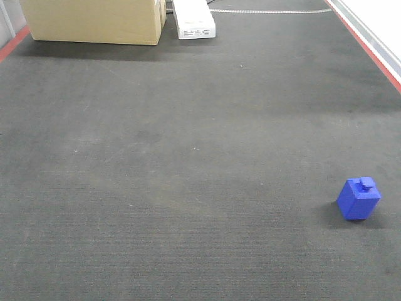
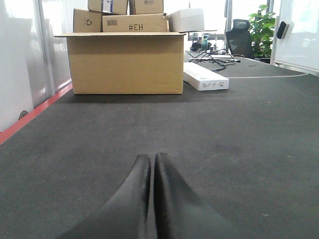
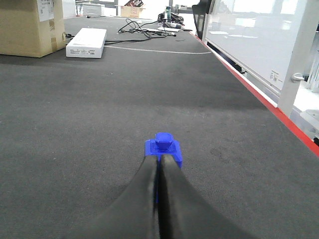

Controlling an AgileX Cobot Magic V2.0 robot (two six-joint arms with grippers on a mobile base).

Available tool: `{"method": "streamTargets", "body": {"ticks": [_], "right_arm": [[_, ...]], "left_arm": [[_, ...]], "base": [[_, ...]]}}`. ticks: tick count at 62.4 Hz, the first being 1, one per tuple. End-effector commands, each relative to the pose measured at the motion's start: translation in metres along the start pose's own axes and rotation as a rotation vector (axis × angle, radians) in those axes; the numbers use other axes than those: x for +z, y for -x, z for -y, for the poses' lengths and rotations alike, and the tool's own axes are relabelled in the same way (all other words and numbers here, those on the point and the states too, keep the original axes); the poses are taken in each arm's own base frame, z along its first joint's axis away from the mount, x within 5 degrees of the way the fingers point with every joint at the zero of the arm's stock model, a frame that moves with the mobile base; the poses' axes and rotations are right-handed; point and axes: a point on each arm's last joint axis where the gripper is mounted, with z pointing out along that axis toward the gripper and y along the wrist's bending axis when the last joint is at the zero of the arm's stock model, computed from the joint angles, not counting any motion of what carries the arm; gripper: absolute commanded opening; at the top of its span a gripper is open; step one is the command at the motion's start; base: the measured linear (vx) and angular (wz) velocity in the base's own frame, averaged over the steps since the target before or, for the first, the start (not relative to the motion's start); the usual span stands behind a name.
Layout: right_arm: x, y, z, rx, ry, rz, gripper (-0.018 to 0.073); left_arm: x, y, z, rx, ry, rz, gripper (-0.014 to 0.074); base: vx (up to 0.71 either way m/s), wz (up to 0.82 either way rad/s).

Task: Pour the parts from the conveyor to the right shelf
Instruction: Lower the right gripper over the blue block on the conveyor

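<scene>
Fingers (image 2: 132,199) of our left gripper (image 2: 151,160) are pressed together with nothing between them, well above the dark grey, felt-like bench top (image 1: 188,157). Our right gripper (image 3: 160,162) likewise has its two black fingers closed against each other, gripping nothing. The small blue plastic cube part with a stubby knob on top (image 1: 359,199) sits upright on the bench top near the right edge, toward the near right corner. In our right wrist view it lies well beyond and below the closed fingertips, its lower part hidden behind them, and the tips do not touch it. In the front view the part stands alone, with no gripper in sight. At the far left corner we see a large open brown cardboard box (image 1: 94,22), and just beside it on its right lies a flat white rectangular carton (image 1: 194,19). A thin light cable (image 1: 269,11) runs along the far edge from the carton toward the right. A red strip (image 1: 369,50) borders the right edge of the bench.
</scene>
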Motion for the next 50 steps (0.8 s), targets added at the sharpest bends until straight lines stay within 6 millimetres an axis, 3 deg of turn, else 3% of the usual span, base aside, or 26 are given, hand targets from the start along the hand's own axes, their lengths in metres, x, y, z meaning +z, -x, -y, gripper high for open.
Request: {"method": "streamTargets", "body": {"ticks": [1,40,50], "right_arm": [[0.0,0.002,-0.001,-0.014,0.005,0.066,-0.001],[0.0,0.002,-0.001,-0.014,0.005,0.07,-0.001],[-0.002,0.013,-0.001,-0.014,0.013,0.189,-0.001]], "left_arm": [[0.0,-0.003,0.0,-0.006,0.001,0.057,-0.0006],[0.0,-0.003,0.0,-0.006,0.001,0.057,-0.0006],[0.0,-0.003,0.0,-0.006,0.001,0.057,-0.0006]], "base": [[0.0,0.0],[0.0,0.0],[0.0,0.0]]}}
